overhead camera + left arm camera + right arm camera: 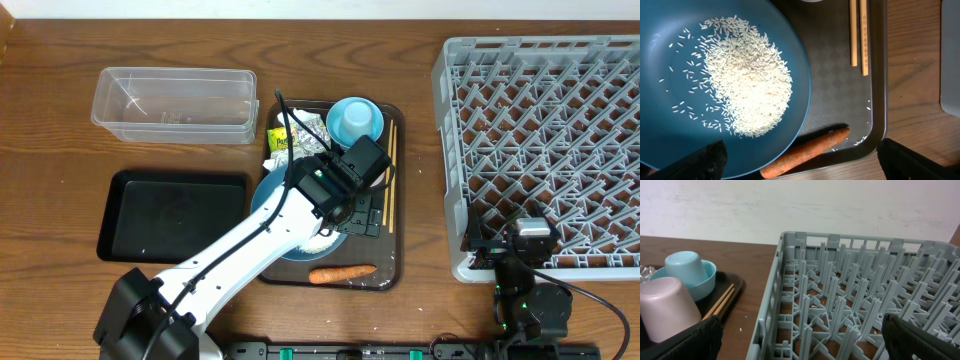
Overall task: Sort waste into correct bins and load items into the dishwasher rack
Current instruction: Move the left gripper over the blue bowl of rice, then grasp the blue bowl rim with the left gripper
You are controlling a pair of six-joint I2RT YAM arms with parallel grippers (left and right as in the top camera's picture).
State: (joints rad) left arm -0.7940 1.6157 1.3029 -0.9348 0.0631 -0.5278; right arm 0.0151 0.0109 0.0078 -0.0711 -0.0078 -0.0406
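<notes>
On the plate, rice grains, clear only from left wrist

Lab setup — wooden table, blank wall

Left hand far forward, spread wide; right hand near base, likewise.

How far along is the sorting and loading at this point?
Nothing looks done: the rack holds no dishes. In hand: nothing; the open left gripper hovers over the rice on the plate. Left: rice, carrot, wrapper to sort; plate, bowl, chopsticks to load.
</notes>
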